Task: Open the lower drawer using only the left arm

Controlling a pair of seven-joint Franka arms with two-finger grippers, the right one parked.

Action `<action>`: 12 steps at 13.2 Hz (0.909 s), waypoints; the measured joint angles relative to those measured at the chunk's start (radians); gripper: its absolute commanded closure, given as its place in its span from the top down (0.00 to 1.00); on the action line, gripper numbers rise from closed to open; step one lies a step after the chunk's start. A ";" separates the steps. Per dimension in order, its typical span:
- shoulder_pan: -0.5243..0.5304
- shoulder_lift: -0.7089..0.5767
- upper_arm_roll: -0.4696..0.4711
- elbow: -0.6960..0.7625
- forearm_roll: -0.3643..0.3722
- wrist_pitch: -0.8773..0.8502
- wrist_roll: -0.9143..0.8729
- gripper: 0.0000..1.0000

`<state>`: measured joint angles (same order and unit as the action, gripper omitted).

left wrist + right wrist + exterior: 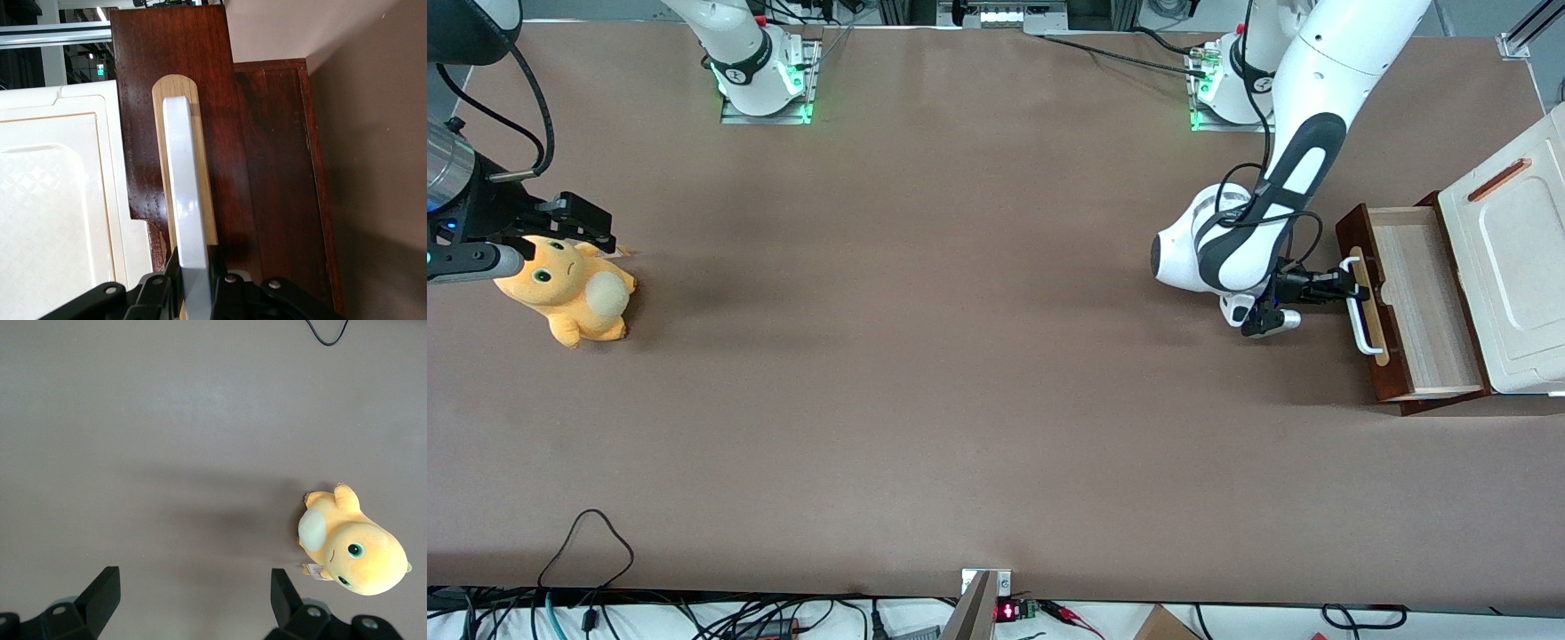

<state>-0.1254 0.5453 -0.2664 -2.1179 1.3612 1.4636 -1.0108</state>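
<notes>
The lower drawer (1418, 302) is a dark reddish-brown wooden box, pulled well out from under the white cabinet top (1516, 267), with its pale wood inside showing. Its white bar handle (1359, 311) sits on a pale wood strip. The left arm (1280, 169) reaches down to it, and my gripper (1352, 286) is shut on the handle near the bar's end farther from the front camera. In the left wrist view the black fingers (223, 280) clamp both sides of the white bar (187, 200) in front of the drawer front (173, 87).
An orange plush toy (569, 289) lies toward the parked arm's end of the table. The brown table surface (960, 356) stretches between it and the drawer. Cables hang along the table edge nearest the front camera.
</notes>
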 measured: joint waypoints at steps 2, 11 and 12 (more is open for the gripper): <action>-0.002 0.000 0.000 0.001 -0.002 0.000 0.002 0.76; -0.009 -0.170 -0.017 0.172 -0.442 0.154 0.224 1.00; -0.004 -0.221 -0.016 0.206 -0.543 0.169 0.281 1.00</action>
<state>-0.1292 0.3240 -0.2823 -1.9121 0.8183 1.6326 -0.7300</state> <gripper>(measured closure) 0.000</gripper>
